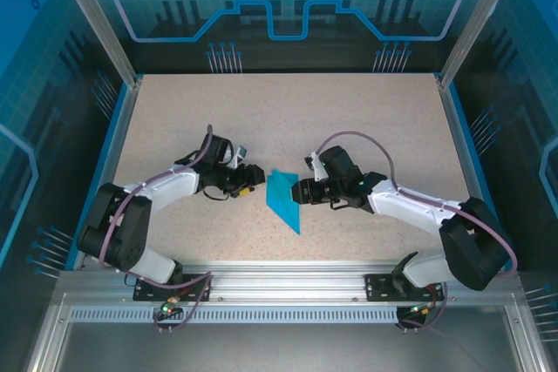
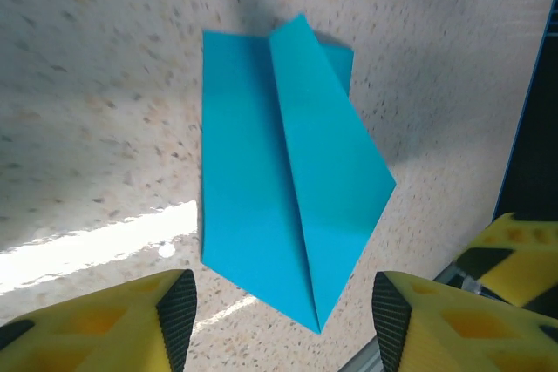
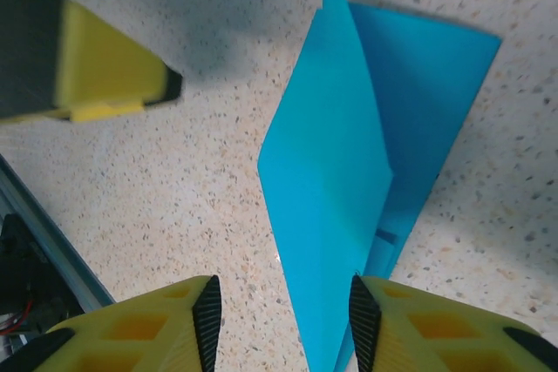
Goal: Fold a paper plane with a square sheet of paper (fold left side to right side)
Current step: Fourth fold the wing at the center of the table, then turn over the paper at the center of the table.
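Yellow fingers [image 2: 105, 328] parted, gripping nothing

Left tool [image 2: 281, 302] spread just left of the paper plane [image 1: 283, 200]; right tool [image 3: 283, 302] likewise spread just right of it, both empty. Lying on the table [image 1: 375, 119], creased lengthwise.

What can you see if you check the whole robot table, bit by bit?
Surface: speckled beige table, no marks seen.
Job's things: teal paper plane, folded to a point, lying on the table between the two hands.
Clutter: nothing seen.
Hands: left hand open; right hand open; neither grips the plane.
Cables: purple-grey cable looping on the left, another cable on the right; both are away from the plane.
Surroundings: see-through blue panels in a metal frame.
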Available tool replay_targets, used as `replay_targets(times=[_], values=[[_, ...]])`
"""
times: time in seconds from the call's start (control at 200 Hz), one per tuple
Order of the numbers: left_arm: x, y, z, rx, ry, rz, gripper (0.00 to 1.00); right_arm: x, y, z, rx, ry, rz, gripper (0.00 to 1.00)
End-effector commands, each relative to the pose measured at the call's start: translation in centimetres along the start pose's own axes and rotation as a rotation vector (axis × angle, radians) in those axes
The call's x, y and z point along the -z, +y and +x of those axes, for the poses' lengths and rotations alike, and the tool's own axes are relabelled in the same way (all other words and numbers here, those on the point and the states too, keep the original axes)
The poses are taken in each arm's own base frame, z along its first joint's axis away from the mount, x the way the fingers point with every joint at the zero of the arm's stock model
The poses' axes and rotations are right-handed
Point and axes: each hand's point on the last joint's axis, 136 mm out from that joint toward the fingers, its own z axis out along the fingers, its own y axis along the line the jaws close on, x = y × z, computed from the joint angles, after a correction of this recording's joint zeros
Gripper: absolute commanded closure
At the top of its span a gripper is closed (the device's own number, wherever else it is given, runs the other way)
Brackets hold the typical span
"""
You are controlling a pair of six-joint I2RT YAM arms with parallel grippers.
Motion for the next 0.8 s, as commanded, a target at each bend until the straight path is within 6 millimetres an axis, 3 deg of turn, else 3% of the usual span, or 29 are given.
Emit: replay_targets(times=[0.0, 0.345, 0.545, 0.795], values=[[-1.4, -1.4, 0.0, -0.001, 0.018, 0.061, 0.41, 1.0, -0.9, 0.3, 0.015, -0.028, 0.035, 0.54], [-4.6, -1.9, -0.3, -0.006, 0.062, 0.062, 0.41, 4.3, -1.2, 2.3, -0.012, -0.103, 0.023, 0.52], [-6.2, -2.6, -0.3, -0.019, 0.091, 0.069, 0.47, 6.1, -1.6, 3.3, -0.019, -0.137, 0.030, 0.51], [-7.6, -2.1, -0.1, -0.008, 0.115, 0.029, 0.49, 8.4, -2.3, 3.8, -0.020, -0.196, 0.060, 0.48]])
